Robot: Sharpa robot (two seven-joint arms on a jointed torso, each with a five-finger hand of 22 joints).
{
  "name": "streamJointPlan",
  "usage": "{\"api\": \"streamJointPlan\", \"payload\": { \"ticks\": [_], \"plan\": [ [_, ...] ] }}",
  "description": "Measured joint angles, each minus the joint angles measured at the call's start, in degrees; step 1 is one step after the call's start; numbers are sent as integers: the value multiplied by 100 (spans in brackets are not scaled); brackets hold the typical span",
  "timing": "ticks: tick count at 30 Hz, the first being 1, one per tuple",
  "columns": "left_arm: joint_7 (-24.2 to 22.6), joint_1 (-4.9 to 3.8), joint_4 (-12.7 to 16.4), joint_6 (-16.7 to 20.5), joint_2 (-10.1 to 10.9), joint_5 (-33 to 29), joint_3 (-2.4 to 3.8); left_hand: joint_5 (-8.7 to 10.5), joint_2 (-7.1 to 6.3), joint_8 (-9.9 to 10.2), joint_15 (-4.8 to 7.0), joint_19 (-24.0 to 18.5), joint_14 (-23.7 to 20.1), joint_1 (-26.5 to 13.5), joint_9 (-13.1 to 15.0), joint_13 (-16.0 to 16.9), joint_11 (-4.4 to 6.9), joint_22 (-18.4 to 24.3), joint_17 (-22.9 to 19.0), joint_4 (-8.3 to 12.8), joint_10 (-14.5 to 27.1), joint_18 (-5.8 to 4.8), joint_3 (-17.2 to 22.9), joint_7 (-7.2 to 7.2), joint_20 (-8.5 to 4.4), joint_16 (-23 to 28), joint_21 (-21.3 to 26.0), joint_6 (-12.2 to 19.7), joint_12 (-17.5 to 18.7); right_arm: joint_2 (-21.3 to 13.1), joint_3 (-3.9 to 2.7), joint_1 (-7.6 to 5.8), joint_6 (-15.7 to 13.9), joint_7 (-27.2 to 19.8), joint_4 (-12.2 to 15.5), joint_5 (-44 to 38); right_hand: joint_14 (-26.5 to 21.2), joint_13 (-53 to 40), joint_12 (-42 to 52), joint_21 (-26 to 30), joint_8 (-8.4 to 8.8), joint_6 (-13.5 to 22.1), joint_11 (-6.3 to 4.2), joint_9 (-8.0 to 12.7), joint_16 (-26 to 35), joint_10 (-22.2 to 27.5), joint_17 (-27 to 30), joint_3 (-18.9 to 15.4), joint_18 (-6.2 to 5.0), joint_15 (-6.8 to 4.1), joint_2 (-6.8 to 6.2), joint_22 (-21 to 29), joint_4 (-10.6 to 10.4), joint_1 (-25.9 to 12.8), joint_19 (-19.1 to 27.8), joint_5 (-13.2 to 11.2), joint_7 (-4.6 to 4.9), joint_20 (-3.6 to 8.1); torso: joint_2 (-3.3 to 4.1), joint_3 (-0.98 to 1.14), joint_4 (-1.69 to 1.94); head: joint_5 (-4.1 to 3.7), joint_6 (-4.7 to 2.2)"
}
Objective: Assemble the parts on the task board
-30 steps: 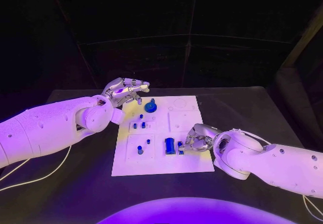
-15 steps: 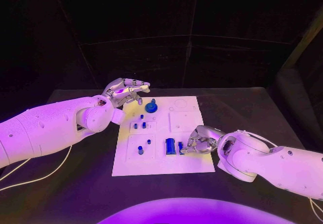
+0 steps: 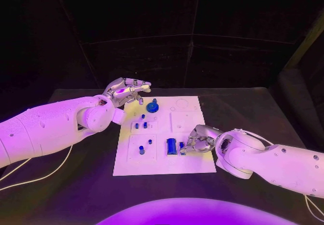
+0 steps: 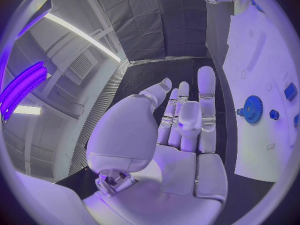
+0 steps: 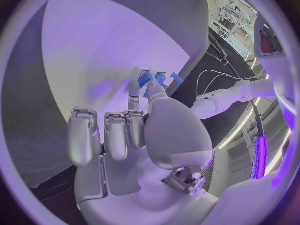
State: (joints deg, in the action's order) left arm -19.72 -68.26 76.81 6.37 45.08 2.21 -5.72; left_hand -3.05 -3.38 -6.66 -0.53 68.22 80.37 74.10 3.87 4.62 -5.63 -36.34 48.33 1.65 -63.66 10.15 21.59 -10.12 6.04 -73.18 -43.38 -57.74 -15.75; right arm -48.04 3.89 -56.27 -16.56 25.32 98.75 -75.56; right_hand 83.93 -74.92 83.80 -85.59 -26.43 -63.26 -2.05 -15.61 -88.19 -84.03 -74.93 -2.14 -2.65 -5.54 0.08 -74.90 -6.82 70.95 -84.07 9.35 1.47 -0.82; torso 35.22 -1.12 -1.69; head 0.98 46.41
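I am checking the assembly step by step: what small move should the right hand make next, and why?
Probably a small careful move with the fingers kept shut at the slim blue upright part. The silver right hand is at that part beside the larger blue block on the white task board; whether it grips yet is unclear.

- Bare task board (image 3: 190,119) around its far right part, open to a reach from above.
- Near right edge blocked by right hand (image 3: 196,140) beside upright blue parts (image 3: 175,146).
- Far left corner crowded by left hand (image 3: 126,90), just beside blue gear (image 3: 152,107).
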Motion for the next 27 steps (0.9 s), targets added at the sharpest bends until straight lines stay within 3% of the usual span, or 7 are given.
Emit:
{"api": "streamJointPlan", "payload": {
  "ticks": [17, 27],
  "plan": [
    [1, 0, -4, -2, -3, 0, 0, 0, 0, 0, 0, 0, 0, 0, 0, 0, 0, -1, 0, 0, 0, 0, 0, 0, 0, 0, 0, 0, 0, 73, -1, 0, -9, 15, -45, -114, 0, 0, 0, 0, 1, 0, 0, -5, 0, 0, 1, -16, 0, 0, 16, 0, 47, 60, 0, -1, 0, 0, 1, 2, -14, -10, 8],
    [1, 0, -9, -6, -7, 0, 0, 0, 0, -7, 0, 0, 0, 0, 0, 0, 0, -1, 0, 0, 0, 0, 0, 0, 0, 0, 0, 0, -16, -16, 1, 3, -129, -165, 113, -55, 0, -1, 0, 0, -35, 0, 1, -31, 0, 0, 1, -119, 0, 0, 16, 0, 7, 60, 0, -1, 0, 0, 0, 2, -14, -27, -24]
  ]
}}
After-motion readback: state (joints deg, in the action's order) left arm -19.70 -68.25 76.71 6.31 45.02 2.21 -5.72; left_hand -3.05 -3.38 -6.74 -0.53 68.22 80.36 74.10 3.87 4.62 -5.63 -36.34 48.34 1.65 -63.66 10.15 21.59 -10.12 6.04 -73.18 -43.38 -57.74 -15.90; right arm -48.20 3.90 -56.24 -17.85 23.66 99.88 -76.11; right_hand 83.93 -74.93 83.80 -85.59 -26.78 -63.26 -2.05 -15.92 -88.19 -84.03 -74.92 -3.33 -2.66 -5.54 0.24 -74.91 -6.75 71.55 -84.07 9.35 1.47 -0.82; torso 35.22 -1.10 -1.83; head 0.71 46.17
